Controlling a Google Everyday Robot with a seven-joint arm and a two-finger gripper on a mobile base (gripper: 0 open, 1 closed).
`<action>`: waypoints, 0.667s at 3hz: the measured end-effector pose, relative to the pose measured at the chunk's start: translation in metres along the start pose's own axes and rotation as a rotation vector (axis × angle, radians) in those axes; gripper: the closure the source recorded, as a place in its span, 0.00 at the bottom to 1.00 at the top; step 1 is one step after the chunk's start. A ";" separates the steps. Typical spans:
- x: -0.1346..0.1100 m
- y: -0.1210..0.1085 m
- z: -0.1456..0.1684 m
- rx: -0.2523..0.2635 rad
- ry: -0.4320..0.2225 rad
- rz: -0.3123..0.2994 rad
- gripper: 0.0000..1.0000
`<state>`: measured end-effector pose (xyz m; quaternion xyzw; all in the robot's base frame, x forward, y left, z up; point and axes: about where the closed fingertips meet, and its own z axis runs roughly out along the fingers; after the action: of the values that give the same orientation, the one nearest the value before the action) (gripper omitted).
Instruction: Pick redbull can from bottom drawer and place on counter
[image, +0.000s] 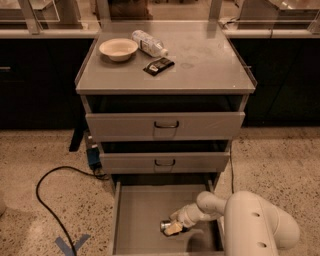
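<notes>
Cabinet: three grey drawers under a flat worktop (210, 65), standing on a speckled floor (280, 155).

Worktop: carrying a pale bowl (118, 49) at the rear left. A clear bottle (149, 43) is lying on its side just beside the bowl. A small dark packet (158, 66) is lying in front of the bottle, apart from it.

Top drawer (200, 126) and middle drawer (200, 162): both sitting pushed in, each showing a dark loop handle.

Bottom drawer (135, 220): standing pulled out, its flat floor showing.

Can (165, 226): lying on its side on the bottom drawer's floor, right of centre, with its shiny end facing left.

Arm (250, 225): white and bulky, reaching in from the lower right and down into the bottom drawer.

Pincer (174, 228): sitting low in the bottom drawer, right at the can and overlapping it. Whether it is gripping the can or merely lying against it cannot be told.

Floor items: a black cable (47, 200) is looping across the floor left of the cabinet. It is leading to a small blue box (93, 156) beside the middle drawer. Blue tape (72, 245) is marking the floor near the bottom drawer's front left corner.
</notes>
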<state>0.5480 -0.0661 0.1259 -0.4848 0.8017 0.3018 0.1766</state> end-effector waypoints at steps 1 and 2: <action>0.000 0.000 0.000 0.000 0.000 0.000 0.66; 0.000 0.001 0.000 -0.002 -0.001 0.002 0.89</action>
<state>0.5470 -0.0657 0.1265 -0.4840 0.8018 0.3030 0.1763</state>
